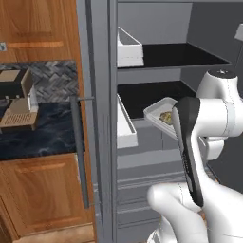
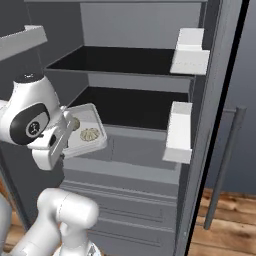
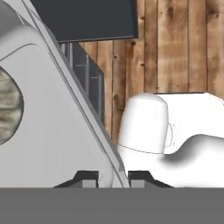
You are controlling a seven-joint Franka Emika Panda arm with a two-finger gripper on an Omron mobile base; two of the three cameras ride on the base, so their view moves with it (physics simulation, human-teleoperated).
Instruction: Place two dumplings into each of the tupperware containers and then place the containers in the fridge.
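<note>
My gripper (image 3: 113, 177) is shut on the rim of one tupperware container (image 2: 81, 145), a white tray held slightly tilted in front of the open fridge (image 2: 131, 61), level with its middle shelf. Two dumplings (image 2: 90, 134) lie in the tray; the second one (image 2: 75, 123) sits close to my hand. In the left base view my forearm covers the gripper, and the tray (image 1: 154, 112) shows beside it with a dumpling (image 1: 166, 116) in it. In the hand view the tray wall (image 3: 57, 131) runs between the fingertips (image 3: 87, 177), with part of a dumpling (image 3: 6, 109) at the left edge.
The fridge has two dark shelves (image 1: 180, 54) and closed grey drawers (image 2: 120, 180) below. White door bins (image 2: 179, 131) hang on the open door, an upper one (image 1: 128, 47) and a lower one (image 1: 126, 126). The door handle (image 1: 80, 152) and a dark counter (image 1: 42, 133) lie to the left.
</note>
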